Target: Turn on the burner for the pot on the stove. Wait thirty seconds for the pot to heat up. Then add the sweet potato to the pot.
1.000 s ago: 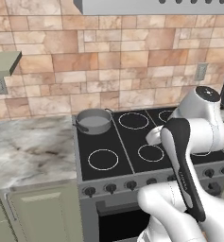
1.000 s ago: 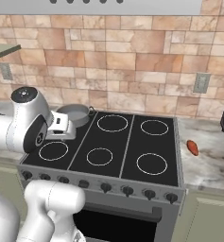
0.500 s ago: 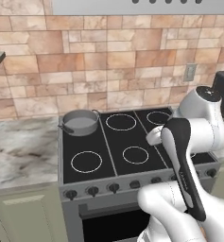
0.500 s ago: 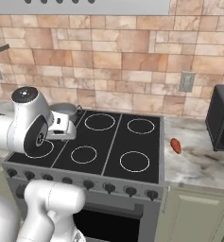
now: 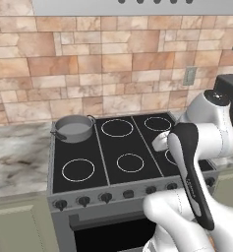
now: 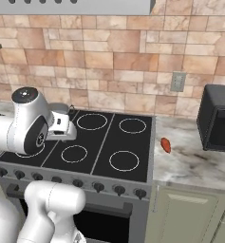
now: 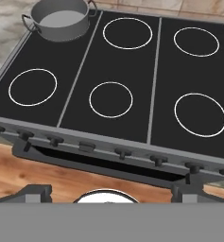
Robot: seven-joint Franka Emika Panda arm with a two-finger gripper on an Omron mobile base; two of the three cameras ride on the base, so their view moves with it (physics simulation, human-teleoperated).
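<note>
Sweet potato (image 6: 165, 145) lies on counter (image 6: 194, 161) beside stove (image 6: 104, 147).

Kitchen setting: rear wall (image 5: 113, 74) tiled in tan and pink stone-like blocks; grey range hood (image 5: 137, 6) along the top edge; wall outlet (image 6: 178, 81) to the right; marbled grey worktop (image 5: 17, 157) over pale green cabinets (image 6: 190, 213); black microwave (image 6: 218, 118) on the right-hand worktop; wood-toned floor (image 7: 38, 170) before the oven; even, diffuse lighting
</note>
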